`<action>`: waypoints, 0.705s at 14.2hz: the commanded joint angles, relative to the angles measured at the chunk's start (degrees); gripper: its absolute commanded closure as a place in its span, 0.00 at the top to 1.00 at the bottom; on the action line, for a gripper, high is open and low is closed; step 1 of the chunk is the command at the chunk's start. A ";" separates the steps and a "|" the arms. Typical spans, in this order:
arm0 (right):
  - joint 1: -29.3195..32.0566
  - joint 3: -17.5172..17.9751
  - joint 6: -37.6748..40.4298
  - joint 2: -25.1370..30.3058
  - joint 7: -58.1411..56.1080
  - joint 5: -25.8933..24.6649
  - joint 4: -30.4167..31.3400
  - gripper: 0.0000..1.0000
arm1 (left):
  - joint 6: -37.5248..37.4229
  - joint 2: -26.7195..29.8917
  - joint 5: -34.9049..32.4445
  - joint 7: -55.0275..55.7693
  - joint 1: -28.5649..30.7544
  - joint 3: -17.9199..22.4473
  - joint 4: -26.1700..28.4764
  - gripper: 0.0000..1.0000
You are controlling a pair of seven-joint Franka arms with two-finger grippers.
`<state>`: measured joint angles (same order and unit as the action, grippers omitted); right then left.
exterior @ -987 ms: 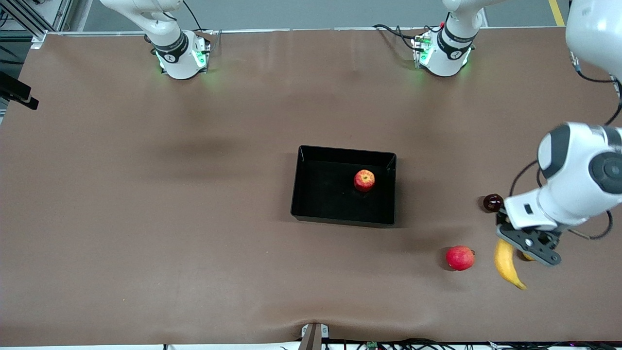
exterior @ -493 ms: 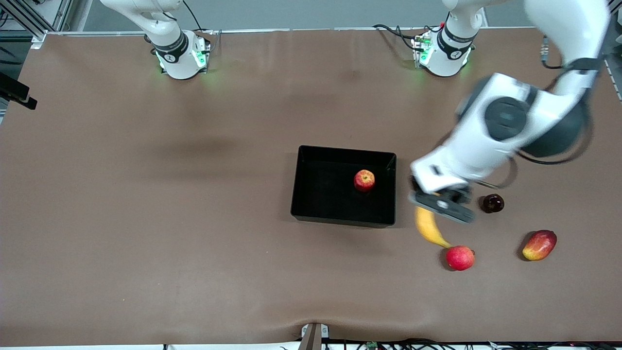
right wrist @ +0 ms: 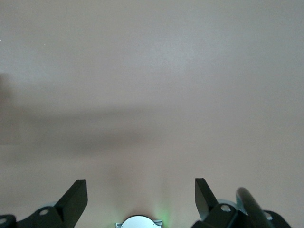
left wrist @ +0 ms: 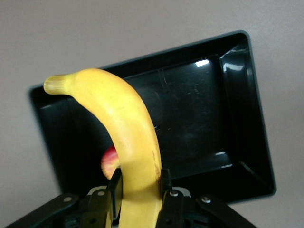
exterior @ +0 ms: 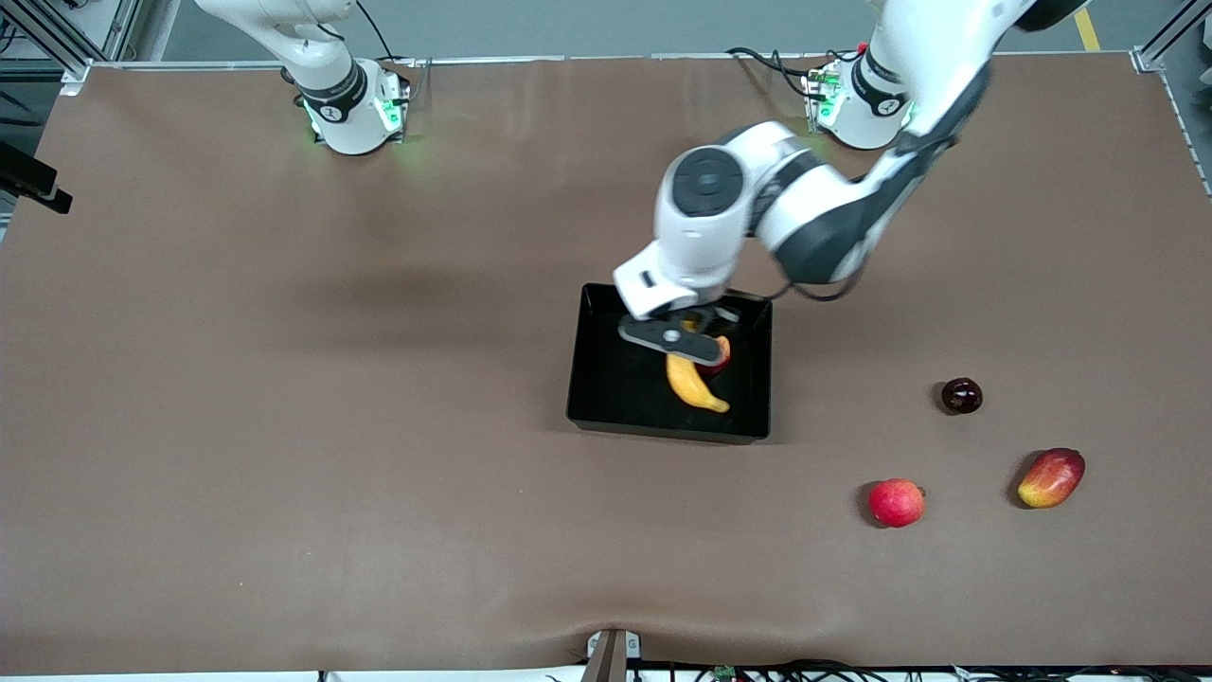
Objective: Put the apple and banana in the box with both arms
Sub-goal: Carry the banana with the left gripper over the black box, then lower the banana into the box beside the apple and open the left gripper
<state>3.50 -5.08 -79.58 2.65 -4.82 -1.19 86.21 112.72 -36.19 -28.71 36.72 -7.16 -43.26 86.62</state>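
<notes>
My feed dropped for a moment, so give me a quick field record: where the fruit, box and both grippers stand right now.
left gripper: jaws shut on banana, over box
banana: held, hanging above the box floor
apple: in box, mostly hidden by banana and gripper
box: mid-table, black
right gripper: jaws open, empty, over bare table; arm waits
other fruit: pink-red fruit, mango, dark fruit on the table toward the left arm's end
</notes>
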 commanded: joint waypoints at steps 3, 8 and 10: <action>1.33 0.69 0.48 -0.10 -0.54 0.75 -0.34 1.00 | 5.66 -6.34 -4.16 5.72 -4.35 1.77 -1.37 0.00; 1.33 0.69 0.48 -0.10 -0.54 0.75 -0.34 1.00 | 9.45 -10.30 -4.07 6.78 -10.50 8.71 -1.46 0.00; 1.33 0.69 0.57 -0.10 -0.54 0.75 -0.34 1.00 | 11.28 -11.53 -4.07 6.78 -10.95 9.60 -1.46 0.00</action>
<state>3.51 -5.09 -79.54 2.64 -4.82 -1.19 86.23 122.40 -46.29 -31.56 42.31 -17.07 -34.57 86.42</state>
